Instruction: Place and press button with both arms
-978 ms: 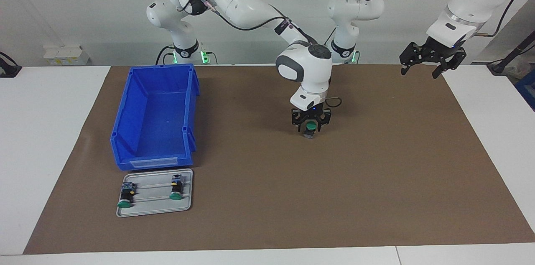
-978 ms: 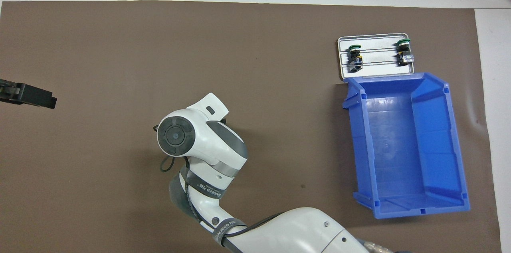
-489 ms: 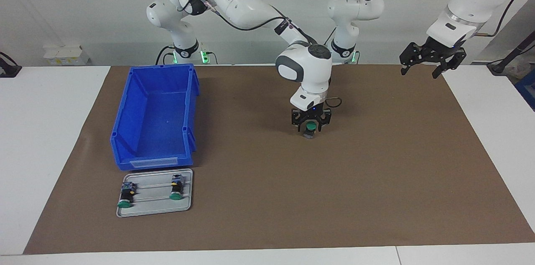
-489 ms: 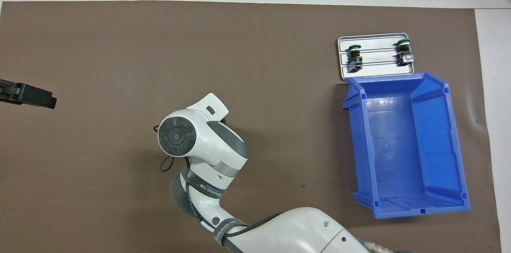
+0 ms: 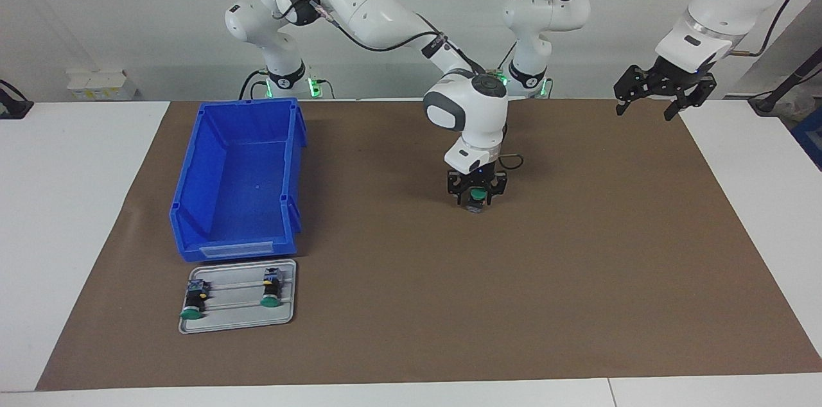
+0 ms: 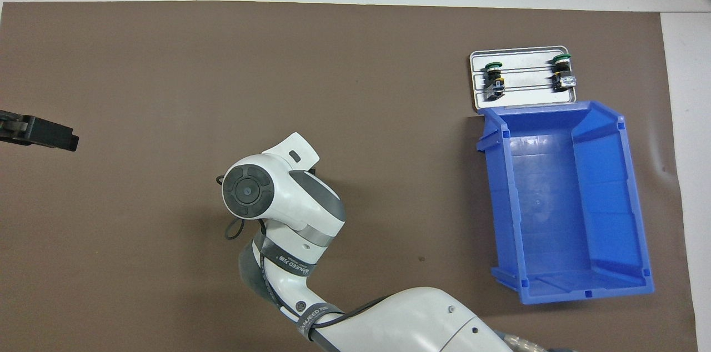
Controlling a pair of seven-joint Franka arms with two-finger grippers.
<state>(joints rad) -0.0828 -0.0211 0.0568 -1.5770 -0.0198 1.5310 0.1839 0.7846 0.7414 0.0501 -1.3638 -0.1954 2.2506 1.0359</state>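
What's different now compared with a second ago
The right arm's wrist has tipped and shifted a little over the middle of the mat, its right gripper still down around the button that stands on the brown mat. The left gripper, open and raised at its own end of the table, has barely moved. The blue bin, the tray and its two buttons are unchanged.

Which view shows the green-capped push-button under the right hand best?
Facing view: the green-capped push-button shows between the right hand fingers, standing on the brown mat. Overhead view hides it under the right arm's white wrist.
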